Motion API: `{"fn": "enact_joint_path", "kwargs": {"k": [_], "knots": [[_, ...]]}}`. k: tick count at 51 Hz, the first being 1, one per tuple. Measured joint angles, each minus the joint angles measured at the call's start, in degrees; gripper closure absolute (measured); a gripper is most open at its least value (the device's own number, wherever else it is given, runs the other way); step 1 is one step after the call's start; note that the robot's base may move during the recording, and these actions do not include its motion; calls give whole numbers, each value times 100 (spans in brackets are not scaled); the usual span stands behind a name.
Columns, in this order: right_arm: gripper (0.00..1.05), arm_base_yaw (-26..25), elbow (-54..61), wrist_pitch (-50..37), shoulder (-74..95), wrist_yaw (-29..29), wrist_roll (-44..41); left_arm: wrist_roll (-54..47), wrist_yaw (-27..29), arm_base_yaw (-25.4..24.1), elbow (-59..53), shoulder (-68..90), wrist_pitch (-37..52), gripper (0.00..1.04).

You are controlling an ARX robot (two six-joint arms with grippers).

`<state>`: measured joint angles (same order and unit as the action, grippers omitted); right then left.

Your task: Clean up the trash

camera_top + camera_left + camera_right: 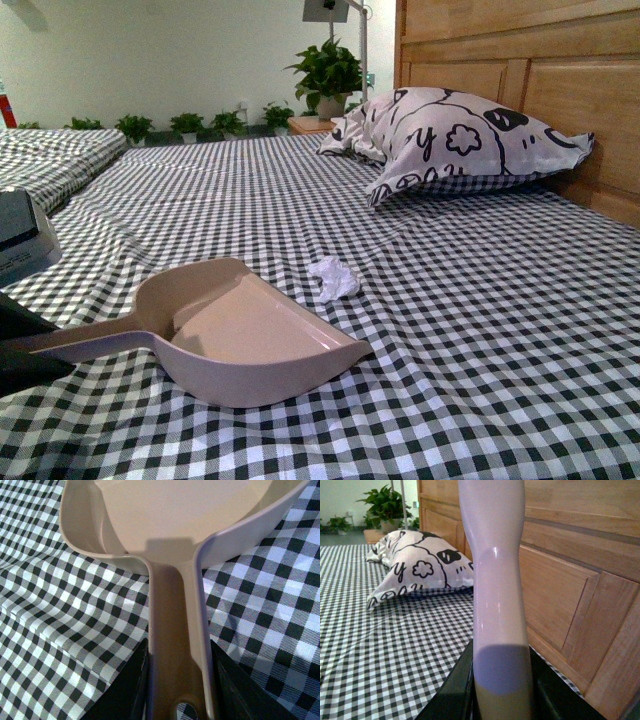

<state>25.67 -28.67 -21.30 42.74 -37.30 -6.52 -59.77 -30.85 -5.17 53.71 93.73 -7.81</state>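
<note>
Left gripper [180, 680] is clamped on the handle of the dustpan [240, 320]; the pan rests on the sheet [480, 330], mouth toward the trash [334, 277], evidently to receive it; the trash lies just beyond the lip, not yet in. Right gripper [501, 680] grips a pale handle [495, 580] upright near the headboard [570, 580], probably a sweeping tool, head unseen; the pillow [450, 140] lies well apart and obstructs nothing.

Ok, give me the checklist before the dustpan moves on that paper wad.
1. The left gripper clamps the dustpan by its handle: ok.
2. Pan mouth opens toward the paper wad: ok.
3. Wad lies free on the sheet, beside the pan: ok.
4. The right gripper clamps a pale handle: ok.
5. That handle's working end: cannot tell, out of view.
6. The pillow lies apart from the wad: ok.
</note>
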Motion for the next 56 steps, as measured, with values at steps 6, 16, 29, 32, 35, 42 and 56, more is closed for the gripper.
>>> {"fn": "enact_joint_path", "kwargs": {"k": [6, 16, 29, 32, 35, 42, 56], "knots": [[84, -306, -702, 1836, 442, 887, 433, -4, 7, 0, 0, 0, 0, 76], [84, -813, -1919, 2518, 2286, 2347, 780, -15, 24, 0, 0, 0, 0, 76], [84, -837, -3860, 2245, 5285, 2446, 72, -22, 26, 0, -2, -2, 0, 76], [84, -826, -4205, 2302, 5654, 2426, -31, -22, 24, 0, -2, -2, 0, 76], [84, -809, -4505, 2358, 5993, 2358, -74, -24, 26, 0, -2, -2, 0, 76], [84, -756, -4857, 2400, 6502, 2227, -129, -26, 26, 0, -2, -2, 0, 76], [84, -595, -4730, 2559, 6714, 2538, -122, -26, 26, 0, -2, -2, 0, 76]]}}
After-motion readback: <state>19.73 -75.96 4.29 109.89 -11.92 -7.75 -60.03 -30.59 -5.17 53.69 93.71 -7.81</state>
